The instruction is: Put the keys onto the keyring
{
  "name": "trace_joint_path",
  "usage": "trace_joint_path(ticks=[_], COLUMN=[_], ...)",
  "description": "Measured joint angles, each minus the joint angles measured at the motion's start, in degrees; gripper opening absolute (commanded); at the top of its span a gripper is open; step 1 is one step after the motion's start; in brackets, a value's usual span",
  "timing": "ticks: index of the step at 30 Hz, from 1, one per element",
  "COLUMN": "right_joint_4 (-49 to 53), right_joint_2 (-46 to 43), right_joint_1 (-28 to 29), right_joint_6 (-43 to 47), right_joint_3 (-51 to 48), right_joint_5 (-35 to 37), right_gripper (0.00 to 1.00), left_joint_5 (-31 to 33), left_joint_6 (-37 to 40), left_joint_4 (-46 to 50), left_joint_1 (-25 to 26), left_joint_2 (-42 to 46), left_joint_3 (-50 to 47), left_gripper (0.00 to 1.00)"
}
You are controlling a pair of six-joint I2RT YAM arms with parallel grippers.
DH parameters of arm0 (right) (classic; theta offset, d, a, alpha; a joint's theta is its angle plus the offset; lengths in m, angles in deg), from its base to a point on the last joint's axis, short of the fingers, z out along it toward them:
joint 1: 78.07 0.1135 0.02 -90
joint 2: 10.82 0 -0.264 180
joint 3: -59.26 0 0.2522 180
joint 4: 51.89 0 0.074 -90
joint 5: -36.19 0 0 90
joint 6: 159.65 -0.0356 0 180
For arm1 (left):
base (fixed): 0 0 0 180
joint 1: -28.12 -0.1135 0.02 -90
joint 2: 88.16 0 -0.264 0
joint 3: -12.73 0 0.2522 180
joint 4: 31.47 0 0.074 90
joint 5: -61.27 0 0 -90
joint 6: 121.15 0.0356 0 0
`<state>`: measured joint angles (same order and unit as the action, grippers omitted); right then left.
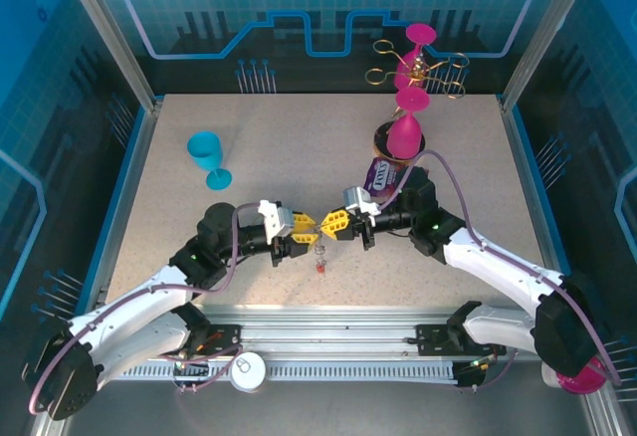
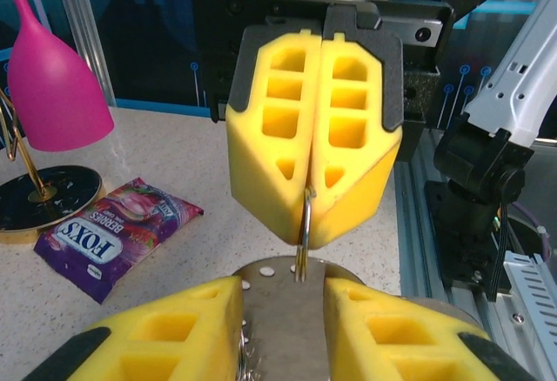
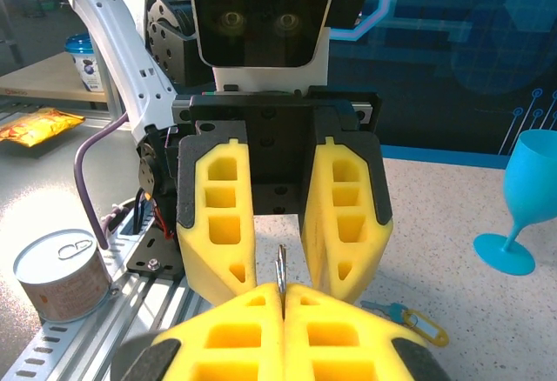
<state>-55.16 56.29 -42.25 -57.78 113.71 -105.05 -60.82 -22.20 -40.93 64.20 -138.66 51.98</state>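
1. The two hands meet tip to tip over the near middle of the bench. The right hand is clamped tight on the keyring, which shows as a thin silver loop held upright and seen edge-on.
2. The left hand is narrow. Its gap is still open and closing.
3. The red key hangs from the loop, and a key with blue and yellow on it lies loose on the bench.
4. I judge the task to be partway done. The loop is held, and the red key is on it, so the other key is left to lift and slide on.
5. The bench is speckled beige and flat. A blue goblet stands far left. A packet and pink goblets on a gold rack are far right. A can sits on the near rail.
6. Blue printed panels wall the cell.
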Motion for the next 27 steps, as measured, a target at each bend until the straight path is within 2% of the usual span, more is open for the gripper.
trace_joint_path(ticks=[9, 10, 12, 13, 15, 16, 17, 19, 23, 27], right_joint_4=[0.55, 0.63, 0.76, 0.87, 1.57, 2.01, 2.64, 4.48, 9.68, 14.84], right_joint_2=[0.46, 0.48, 0.63, 0.66, 0.66, 0.61, 0.44, -0.5, -5.11, -7.08], right_joint_1=[0.61, 0.63, 0.66, 0.66, 0.66, 0.66, 0.66, 0.94, 0.87, 1.03], right_joint_6=[0.66, 0.79, 1.05, 1.07, 1.27, 1.44, 1.73, 2.82, 6.23, 10.43], right_joint_3=[0.0, 0.0, 0.02, 0.02, 0.09, 0.11, 0.15, 0.13, 0.11, 0.96], right_joint_5=[0.46, 0.66, 1.07, 1.16, 1.42, 1.55, 1.95, 3.87, 10.67, 14.93], right_gripper=[0.0, 0.0, 0.0, 0.0, 0.0, 0.05, 0.19, 0.28, 0.26, 0.24], left_joint_5=[-1.05, -1.14, -1.27, -1.27, -1.18, -1.18, -1.11, -0.63, 1.68, 5.18], left_joint_6=[-1.62, -1.6, -1.73, -1.66, -1.51, -1.46, -1.36, -1.05, 2.49, 9.31], left_joint_4=[-3.15, -3.26, -3.26, -3.26, -3.15, -3.02, -2.86, -2.67, 1.2, 8.85], left_joint_1=[0.0, 0.0, 0.0, 0.0, 0.0, 0.0, 0.0, 0.11, 0.48, 1.64], left_joint_2=[-0.5, -0.5, -0.5, -0.5, -0.52, -0.52, -0.52, -0.44, 1.14, 1.75], left_joint_3=[-0.55, -0.59, -0.59, -0.61, -0.7, -0.72, -0.76, -0.76, -0.2, 2.27], left_gripper=[0.19, 0.16, 0.02, 0.0, 0.0, 0.0, 0.0, 0.0, 0.0, 0.0])
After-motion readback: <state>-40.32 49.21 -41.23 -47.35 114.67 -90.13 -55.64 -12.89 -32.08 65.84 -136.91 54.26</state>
